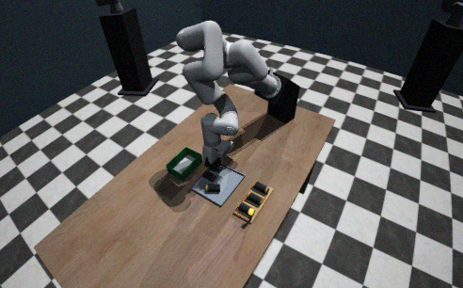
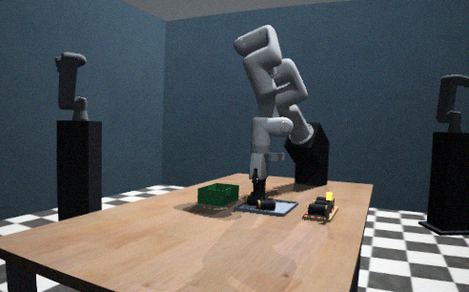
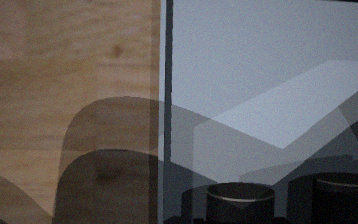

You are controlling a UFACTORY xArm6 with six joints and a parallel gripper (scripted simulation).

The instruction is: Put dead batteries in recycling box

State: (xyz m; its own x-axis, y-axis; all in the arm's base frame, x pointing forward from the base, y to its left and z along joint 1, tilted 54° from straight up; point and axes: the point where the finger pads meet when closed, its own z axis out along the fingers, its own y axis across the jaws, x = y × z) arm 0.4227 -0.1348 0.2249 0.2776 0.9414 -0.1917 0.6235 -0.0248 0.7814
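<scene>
My gripper (image 1: 211, 174) (image 2: 256, 196) reaches straight down onto the far end of the grey tray (image 1: 231, 181) (image 2: 287, 208) (image 3: 260, 60). It is shut on a black battery there, which the fingers mostly hide. Another black battery (image 1: 212, 188) (image 2: 266, 204) lies on its side on the tray, just in front of the gripper. The wrist view shows two dark cylinder tops, one at the bottom middle (image 3: 240, 199) and one at the bottom right (image 3: 345, 192). The green recycling box (image 1: 183, 163) (image 2: 218, 194) stands upright left of the tray. The holder board (image 1: 253, 203) (image 2: 320, 211) holds several batteries, and its yellow bulb (image 1: 250, 212) (image 2: 329, 196) shows.
The wooden table (image 1: 131, 226) (image 2: 166, 248) (image 3: 55, 75) carries everything. The arm's black base (image 1: 283, 101) (image 2: 311, 159) stands at the far table edge. Black pedestals (image 1: 128, 47) (image 1: 432, 61) stand on the checkered floor off the table.
</scene>
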